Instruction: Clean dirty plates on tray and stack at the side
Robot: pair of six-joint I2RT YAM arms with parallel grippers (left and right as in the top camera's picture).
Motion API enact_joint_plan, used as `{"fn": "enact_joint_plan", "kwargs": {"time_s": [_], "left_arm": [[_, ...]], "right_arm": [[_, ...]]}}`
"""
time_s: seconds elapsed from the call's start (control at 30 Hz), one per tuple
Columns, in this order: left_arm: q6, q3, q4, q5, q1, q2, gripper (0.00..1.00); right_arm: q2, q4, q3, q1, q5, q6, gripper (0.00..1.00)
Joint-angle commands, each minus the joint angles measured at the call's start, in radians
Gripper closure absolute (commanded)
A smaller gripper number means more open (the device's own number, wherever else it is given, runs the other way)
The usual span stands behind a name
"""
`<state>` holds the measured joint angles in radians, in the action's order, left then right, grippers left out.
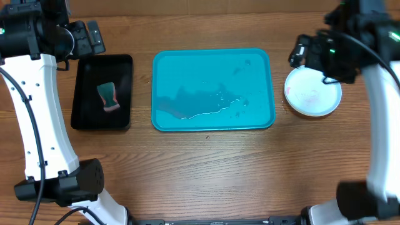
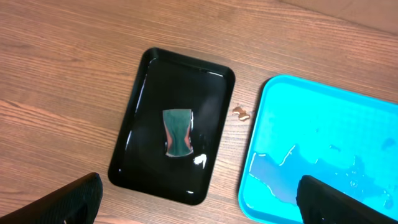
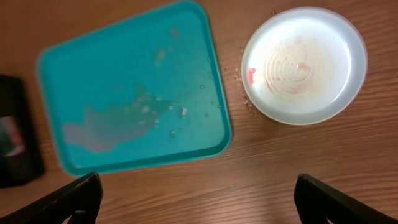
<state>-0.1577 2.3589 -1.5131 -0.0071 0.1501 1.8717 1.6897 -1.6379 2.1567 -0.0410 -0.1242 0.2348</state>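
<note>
Brown wood-grain tabletop [image 1: 206, 169]

Overhead looks straight down on the whole table [image 1: 206, 162]. Left wrist faces down from high over the black tray [image 2: 155, 81], right over a plate [image 3: 305, 37]; all share the turquoise tray [image 1: 187, 69].

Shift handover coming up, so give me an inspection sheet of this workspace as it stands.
Surface: wooden table, crumbs by the plate.
Job's things: turquoise tray wet, no plates on it; white plate beside it, red smear inside.
Clutter: black tray holding a sponge.
Grippers: left tool and right tool open, empty.
Cables: black cables along the arms.
Surroundings: nothing seen.
</note>
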Motion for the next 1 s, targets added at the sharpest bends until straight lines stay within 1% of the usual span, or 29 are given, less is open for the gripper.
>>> {"fn": "enact_joint_plan", "kwargs": {"time_s": [0.0,0.07,0.2,0.37,0.43,0.53,0.63,0.73,0.8,0.83,0.97], "left_arm": [[-0.006,-0.001,-0.001,0.026,0.0,0.021,0.0],[-0.006,-0.001,-0.001,0.026,0.0,0.021,0.0],[-0.006,-0.001,-0.001,0.026,0.0,0.021,0.0],[-0.007,-0.001,-0.001,0.026,0.0,0.021,0.0],[-0.006,-0.001,-0.001,0.026,0.0,0.021,0.0],[-0.006,-0.001,-0.001,0.026,0.0,0.021,0.0],[-0.006,-0.001,-0.001,0.026,0.0,0.021,0.0],[-0.006,-0.001,-0.001,0.026,0.0,0.021,0.0],[-0.006,-0.001,-0.001,0.026,0.0,0.021,0.0],[-0.006,-0.001,-0.001,0.026,0.0,0.021,0.0],[-0.006,-0.001,-0.001,0.026,0.0,0.021,0.0]], "right_arm": [[-0.125,0.002,0.055,-0.004,-0.145,-0.022,0.0],[-0.17,0.001,0.055,-0.004,-0.185,-0.023,0.0],[-0.226,0.001,0.055,-0.004,-0.184,-0.023,0.0],[-0.241,-0.005,0.055,-0.004,-0.176,-0.032,0.0],[-0.24,-0.028,0.055,-0.004,-0.113,-0.034,0.0],[-0.227,0.005,0.039,-0.004,0.025,-0.035,0.0],[-0.254,0.131,-0.047,-0.004,0.12,-0.036,0.0],[-0.328,0.313,-0.202,-0.004,0.099,-0.067,0.0],[-0.399,0.455,-0.338,-0.004,0.047,-0.116,0.0],[-0.452,0.546,-0.437,-0.004,0.009,-0.161,0.0],[-0.634,0.781,-0.756,-0.004,-0.053,-0.283,0.0]]}}
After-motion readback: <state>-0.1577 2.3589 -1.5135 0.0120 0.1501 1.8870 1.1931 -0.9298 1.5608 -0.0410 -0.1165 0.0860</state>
